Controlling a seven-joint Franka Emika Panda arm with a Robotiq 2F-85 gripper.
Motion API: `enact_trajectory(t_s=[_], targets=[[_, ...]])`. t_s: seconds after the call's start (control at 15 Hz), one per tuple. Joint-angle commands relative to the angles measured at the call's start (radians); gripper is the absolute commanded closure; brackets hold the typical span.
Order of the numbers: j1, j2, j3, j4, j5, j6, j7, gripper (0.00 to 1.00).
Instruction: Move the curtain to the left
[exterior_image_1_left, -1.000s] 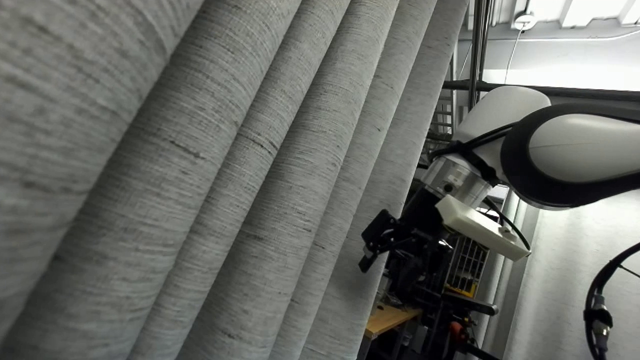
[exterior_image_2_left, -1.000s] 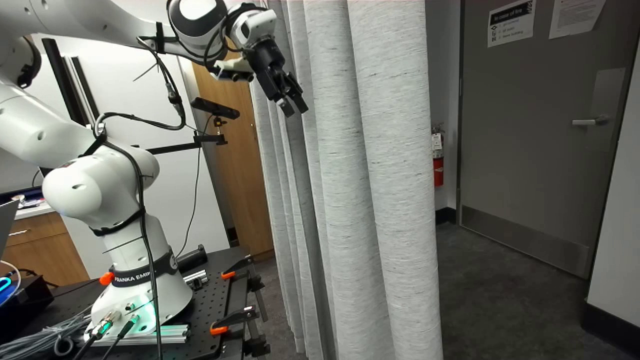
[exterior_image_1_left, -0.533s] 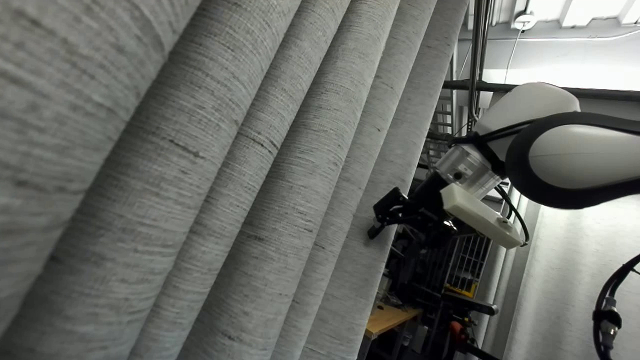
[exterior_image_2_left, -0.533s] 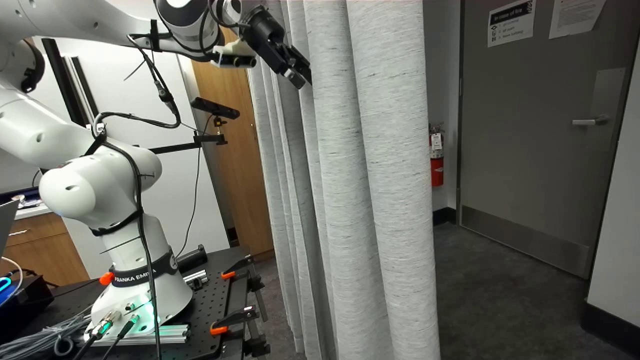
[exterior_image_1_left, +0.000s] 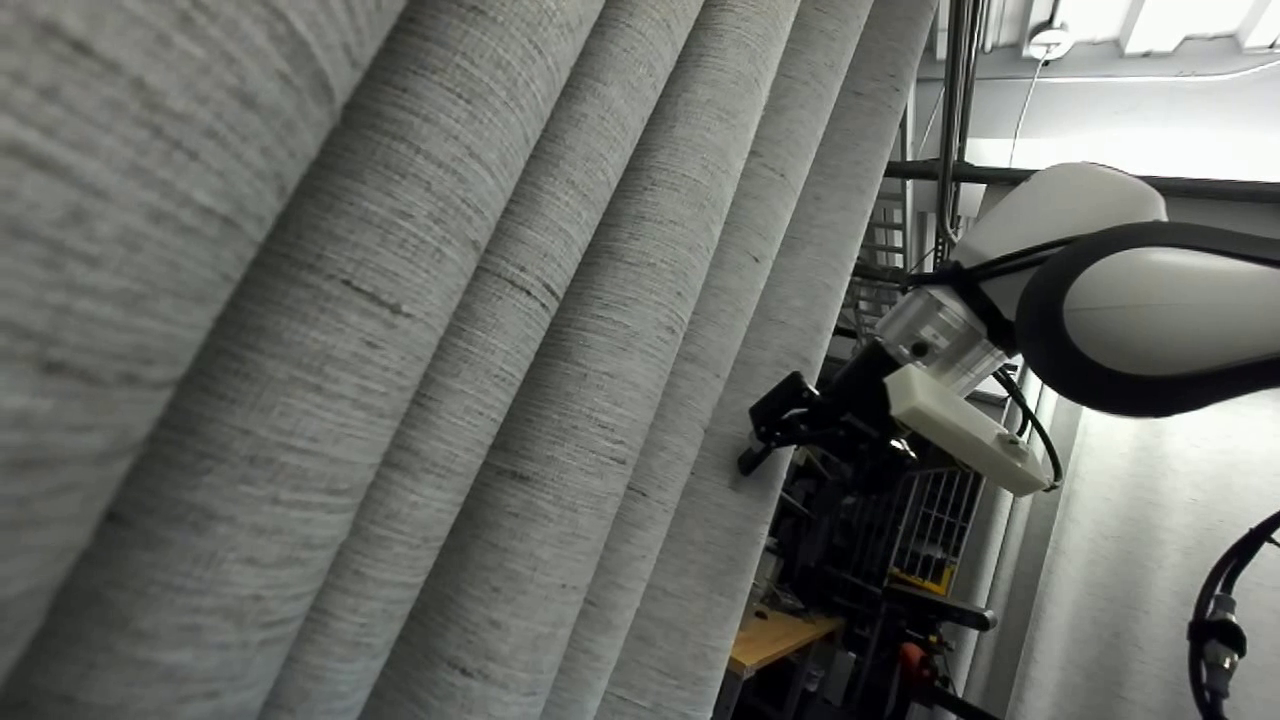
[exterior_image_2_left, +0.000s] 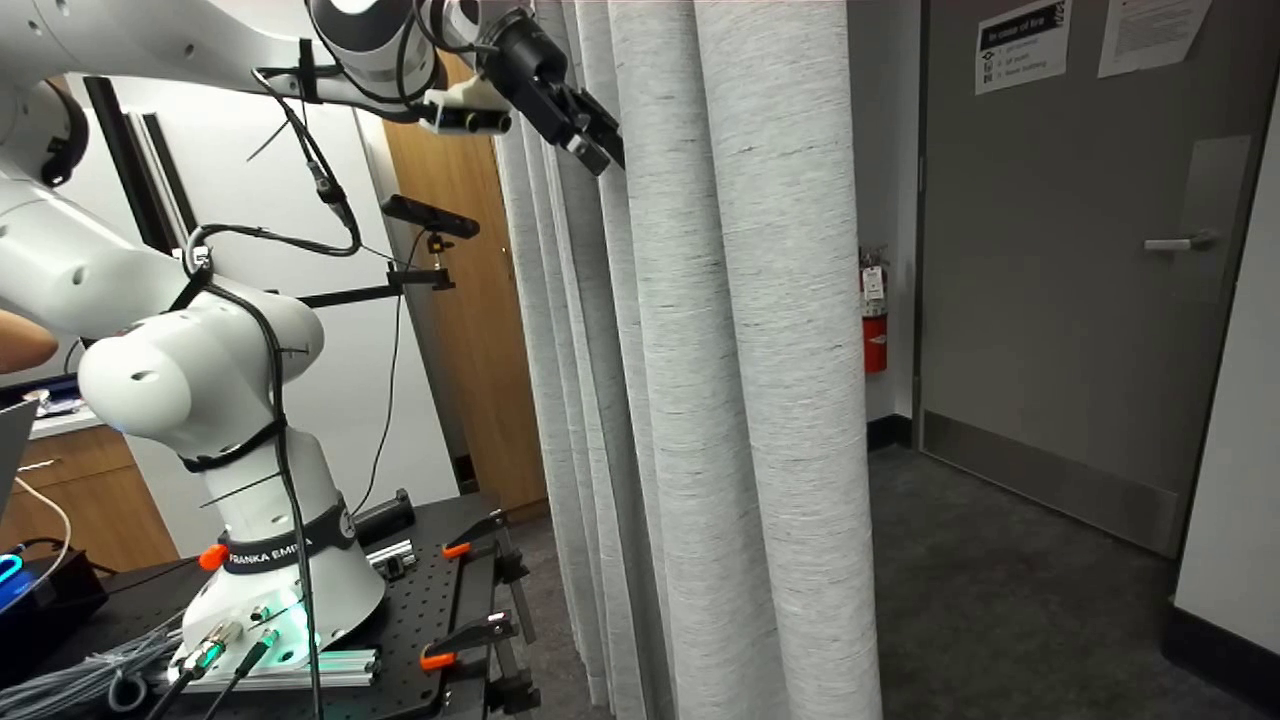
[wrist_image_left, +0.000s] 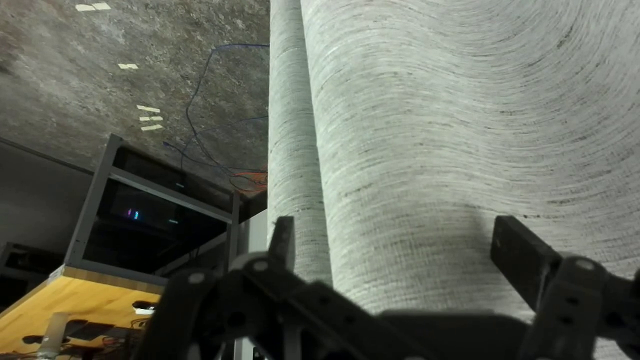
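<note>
Well, my gripper faced the curtain, two fingers spread wide.
Grey, ribbed, deeply folded, it hung near their tips; beyond, in an exterior view, I counted one extinguisher and two notices on one door.

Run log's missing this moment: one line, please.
curtain: hanging in folds, not clamped | gripper: open, curtain showing between jaws | contact: unclear

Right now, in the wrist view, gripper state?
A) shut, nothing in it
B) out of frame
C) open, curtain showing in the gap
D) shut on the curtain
C: in the wrist view the gripper has its jaws wide apart, with the grey curtain showing between them.
</note>
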Motion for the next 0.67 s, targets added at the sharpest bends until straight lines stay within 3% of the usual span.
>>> enact_trajectory(t_s=[0.0,0.6], targets=[[-0.008,-0.001,0.006,0.002,0.008,-0.001,-0.007,0.0],[-0.043,0.023,-0.011,0.039,-0.08,0.019,-0.129,0.0]])
